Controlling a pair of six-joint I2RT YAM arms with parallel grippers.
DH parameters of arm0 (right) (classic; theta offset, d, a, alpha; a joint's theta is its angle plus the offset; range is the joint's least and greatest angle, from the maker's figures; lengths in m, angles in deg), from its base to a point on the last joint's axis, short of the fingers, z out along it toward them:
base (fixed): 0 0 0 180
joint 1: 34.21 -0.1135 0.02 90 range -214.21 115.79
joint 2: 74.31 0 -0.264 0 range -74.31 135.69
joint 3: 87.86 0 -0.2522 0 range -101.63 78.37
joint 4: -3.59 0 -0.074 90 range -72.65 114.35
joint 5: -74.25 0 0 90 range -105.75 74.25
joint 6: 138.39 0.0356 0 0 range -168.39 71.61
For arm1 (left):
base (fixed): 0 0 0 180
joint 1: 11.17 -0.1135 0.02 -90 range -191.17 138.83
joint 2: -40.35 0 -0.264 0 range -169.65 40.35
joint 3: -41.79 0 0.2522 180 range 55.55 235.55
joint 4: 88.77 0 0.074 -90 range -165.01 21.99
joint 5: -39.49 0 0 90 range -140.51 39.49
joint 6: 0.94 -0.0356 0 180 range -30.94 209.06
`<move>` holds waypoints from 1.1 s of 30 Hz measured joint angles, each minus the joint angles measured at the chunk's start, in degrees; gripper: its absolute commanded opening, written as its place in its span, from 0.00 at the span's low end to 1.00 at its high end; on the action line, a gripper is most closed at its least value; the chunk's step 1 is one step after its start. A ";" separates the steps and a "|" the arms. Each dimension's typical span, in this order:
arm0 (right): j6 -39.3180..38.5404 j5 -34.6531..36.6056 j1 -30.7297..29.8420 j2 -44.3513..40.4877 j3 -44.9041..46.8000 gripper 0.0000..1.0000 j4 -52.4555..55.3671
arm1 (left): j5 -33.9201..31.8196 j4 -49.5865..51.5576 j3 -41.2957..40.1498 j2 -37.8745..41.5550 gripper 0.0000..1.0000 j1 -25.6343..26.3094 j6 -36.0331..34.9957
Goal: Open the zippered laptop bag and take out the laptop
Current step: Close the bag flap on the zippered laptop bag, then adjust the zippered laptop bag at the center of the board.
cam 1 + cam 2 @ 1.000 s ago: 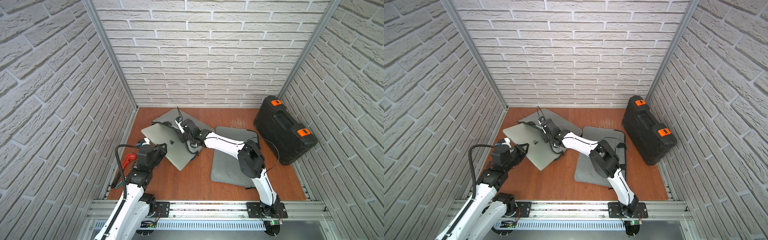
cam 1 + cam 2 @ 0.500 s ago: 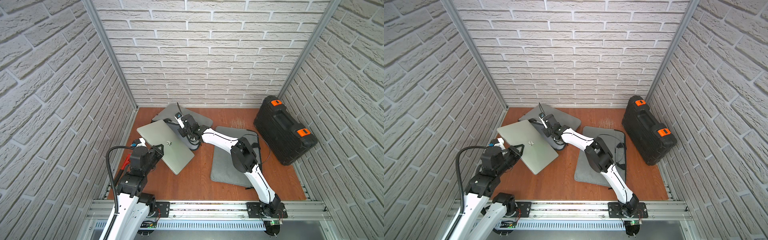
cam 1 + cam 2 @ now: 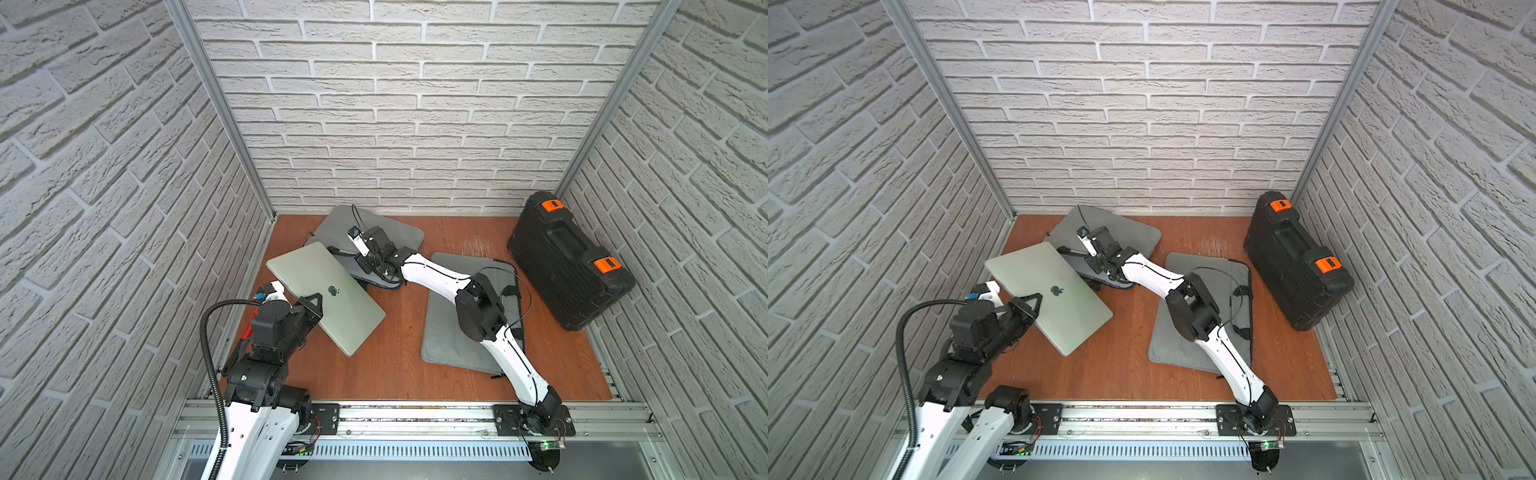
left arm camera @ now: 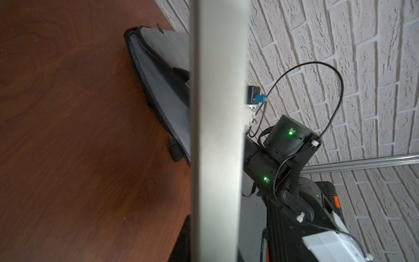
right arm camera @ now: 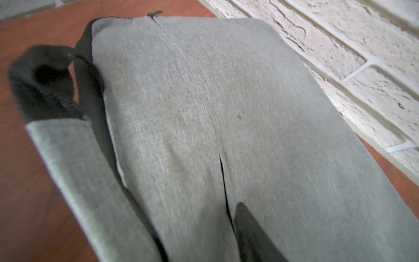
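- In both top views the laptop [image 3: 338, 309] [image 3: 1065, 311] is out of the laptop bag [image 3: 399, 235]. It is closed, with its silver lid and logo facing up, over the left part of the table [image 3: 399, 374] just in front of the bag's mouth.
- The left hand [image 3: 311, 302] is clamped on the middle of the laptop's left long edge, with one black finger lying on the lid beside the logo.
- The laptop's long axis runs on a slant from the far left, by the bag, to the near right. Whether its near corner touches the table I cannot tell.
- Only the left wrist view shows the laptop [image 4: 217, 136] edge-on, as a bright band across the whole picture. Behind it are the bag's [image 4: 163, 74] gaping mouth and dark lining.
- Only the right wrist view shows the bag's grey cloth [image 5: 226, 113] close up. It also shows the black handle [image 5: 40, 86], a zipper pull [image 5: 154, 13] at the far edge and one dark fingertip [image 5: 249, 231] over the cloth.
- The right hand [image 3: 372, 270] is low over the bag's near side, just beyond the laptop's far corner. No view shows both fingers, so I cannot tell whether they are apart or together.
- The right arm [image 3: 478, 307] reaches slantwise over a second grey bag [image 3: 440, 345] lying flat at the table's middle.
- A black case [image 3: 569, 257] with orange latches stands by the right wall, well apart from the laptop.
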State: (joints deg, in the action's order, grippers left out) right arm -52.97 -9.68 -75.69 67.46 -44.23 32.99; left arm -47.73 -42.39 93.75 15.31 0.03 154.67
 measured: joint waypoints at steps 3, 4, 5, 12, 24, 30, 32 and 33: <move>1.09 -1.11 0.04 -2.69 4.79 0.80 -0.33 | -0.72 1.97 0.22 1.07 0.00 -0.33 -0.17; 1.46 -1.49 0.09 -4.07 6.88 0.82 -0.63 | -1.05 2.56 0.39 1.25 0.00 -0.33 -0.26; 2.01 -1.84 0.07 -5.49 8.83 0.85 -1.03 | -1.31 3.13 0.66 1.42 0.00 -0.33 -0.33; 6.64 -4.26 0.09 -17.59 18.97 1.00 -3.10 | -2.05 4.46 1.09 2.38 0.00 -0.59 -0.55; 18.86 -8.33 0.07 -36.41 32.59 0.70 2.10 | -4.28 10.16 1.07 7.50 0.00 -0.59 0.46; 25.29 -10.16 -0.44 -38.07 40.94 0.25 4.70 | -5.81 10.36 -1.07 9.81 0.00 -0.59 2.49; 27.39 -10.64 -0.98 -37.94 43.74 0.20 5.38 | -6.43 10.27 -2.82 9.81 0.00 -0.59 3.06; 28.02 -10.91 -1.25 -37.77 44.61 0.19 5.64 | -6.51 10.27 -3.54 9.79 0.00 -0.59 3.28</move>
State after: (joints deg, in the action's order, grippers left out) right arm -24.95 -20.59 -76.93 29.69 0.38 38.63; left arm -54.24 -32.12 90.21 25.11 -0.56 157.94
